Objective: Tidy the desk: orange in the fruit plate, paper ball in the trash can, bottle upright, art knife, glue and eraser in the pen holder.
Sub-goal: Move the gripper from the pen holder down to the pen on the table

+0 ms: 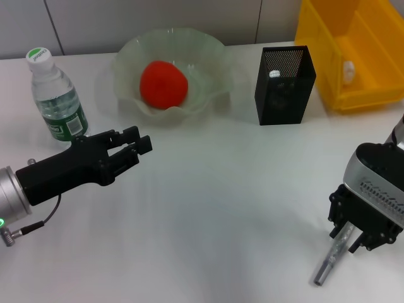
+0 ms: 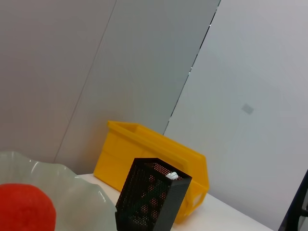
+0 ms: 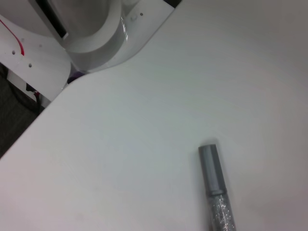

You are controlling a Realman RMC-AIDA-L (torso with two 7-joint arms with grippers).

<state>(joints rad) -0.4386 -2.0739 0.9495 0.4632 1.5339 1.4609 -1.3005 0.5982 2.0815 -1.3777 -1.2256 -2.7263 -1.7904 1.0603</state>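
Observation:
The orange (image 1: 163,83) lies in the pale-green fruit plate (image 1: 208,47); both also show in the left wrist view as orange (image 2: 24,208) and plate (image 2: 84,197). The bottle (image 1: 57,95) stands upright at the far left. The black mesh pen holder (image 1: 284,79) has something white at its rim. A paper ball (image 1: 348,71) lies in the yellow trash can (image 1: 353,44). My left gripper (image 1: 136,150) hovers open and empty in front of the bottle. My right gripper (image 1: 347,240) sits low over the glue (image 1: 328,262), a glittery tube with a grey cap (image 3: 214,180). Art knife and eraser are out of view.
The pen holder (image 2: 149,202) stands just left of the trash can (image 2: 144,149), near the back wall. The glue lies close to the table's front right edge, where the robot's white base (image 3: 86,33) shows beyond the rim.

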